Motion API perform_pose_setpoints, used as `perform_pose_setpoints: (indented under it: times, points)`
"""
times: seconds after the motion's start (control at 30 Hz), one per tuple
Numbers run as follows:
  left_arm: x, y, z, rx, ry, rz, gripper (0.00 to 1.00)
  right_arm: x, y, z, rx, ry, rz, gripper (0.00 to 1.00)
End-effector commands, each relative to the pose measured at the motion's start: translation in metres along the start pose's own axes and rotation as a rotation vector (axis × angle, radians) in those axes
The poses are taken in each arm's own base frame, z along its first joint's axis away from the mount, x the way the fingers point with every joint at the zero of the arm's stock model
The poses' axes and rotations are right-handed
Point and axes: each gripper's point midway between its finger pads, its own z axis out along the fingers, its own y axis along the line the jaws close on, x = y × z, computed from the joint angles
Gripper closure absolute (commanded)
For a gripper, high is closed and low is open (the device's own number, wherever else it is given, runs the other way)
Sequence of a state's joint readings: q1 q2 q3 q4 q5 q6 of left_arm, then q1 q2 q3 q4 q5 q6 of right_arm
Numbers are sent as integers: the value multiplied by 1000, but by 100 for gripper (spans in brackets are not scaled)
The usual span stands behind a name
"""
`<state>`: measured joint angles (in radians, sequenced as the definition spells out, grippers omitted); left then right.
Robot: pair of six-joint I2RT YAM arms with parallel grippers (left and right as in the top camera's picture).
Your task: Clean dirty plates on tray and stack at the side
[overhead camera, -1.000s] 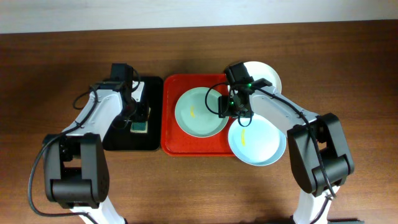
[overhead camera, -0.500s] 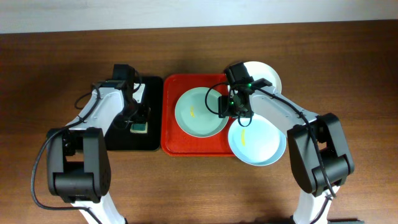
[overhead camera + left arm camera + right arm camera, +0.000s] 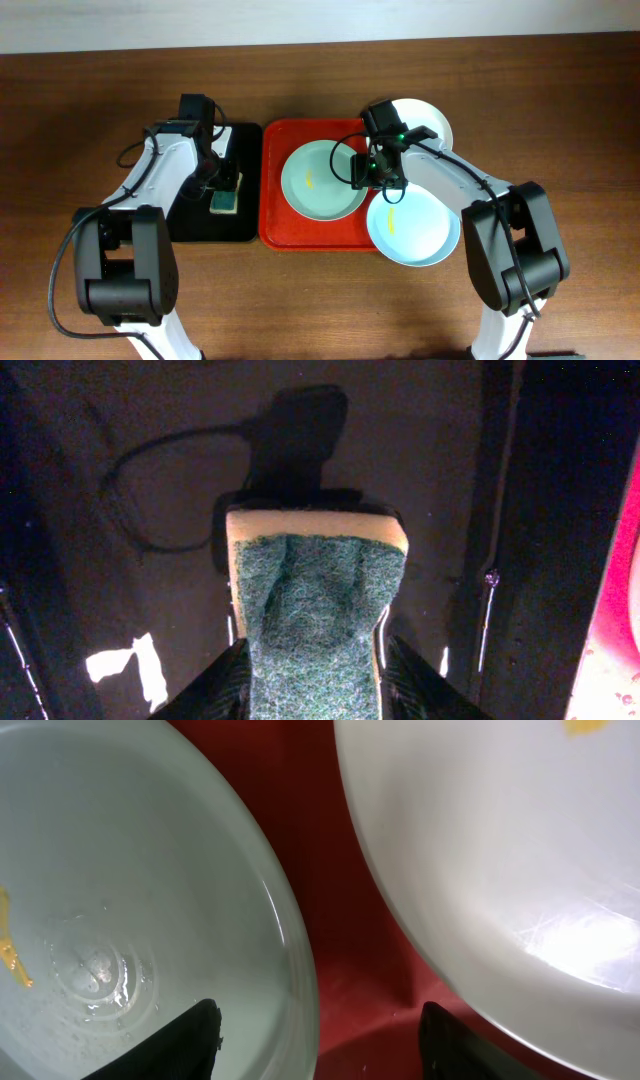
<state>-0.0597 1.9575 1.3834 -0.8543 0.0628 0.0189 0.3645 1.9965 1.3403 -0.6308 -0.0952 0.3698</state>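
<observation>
On the red-orange tray (image 3: 272, 232) lies the mint green plate (image 3: 318, 180) with a yellow smear. The light blue plate (image 3: 415, 232), also smeared, overhangs the tray's right edge. The white plate (image 3: 430, 118) is at the back right, partly under the arm. My right gripper (image 3: 376, 178) is open astride the mint plate's right rim (image 3: 300, 970), one finger over the plate and one over the tray (image 3: 350, 920). A second pale smeared plate (image 3: 480, 850) lies to the right in the right wrist view. My left gripper (image 3: 224, 188) is part open over a green-and-yellow sponge (image 3: 315, 610).
A smaller black tray (image 3: 190, 225) sits left of the red one, and the sponge (image 3: 224, 202) rests on it under my left gripper. Brown wooden table (image 3: 80, 120) surrounds both trays, with a pale wall along the back.
My left arm has shifted slightly toward the back over the black tray, the sponge staying between its fingers. The right arm and the plates have not moved.
</observation>
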Motion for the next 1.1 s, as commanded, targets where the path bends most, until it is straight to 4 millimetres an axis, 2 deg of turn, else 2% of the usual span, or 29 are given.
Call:
perform_pose_setpoints:
  times: [0.0, 0.13, 0.33, 0.47, 1.0, 1.07]
  points:
    - [6, 2, 9, -11, 29, 3, 61, 5, -2, 4, 8, 19, 5, 35]
    - [13, 3, 15, -18, 47, 2, 66, 5, -2, 4, 8, 17, 5, 35]
    - [17, 4, 22, -17, 47, 2, 67, 5, -2, 4, 8, 17, 5, 35]
    - [17, 4, 22, -17, 47, 2, 73, 5, -2, 4, 8, 17, 5, 35]
    - [27, 4, 32, -17, 61, 1, 74, 5, -2, 4, 8, 17, 5, 35]
    - [29, 4, 33, -16, 63, 1, 77, 5, -2, 4, 8, 16, 5, 35]
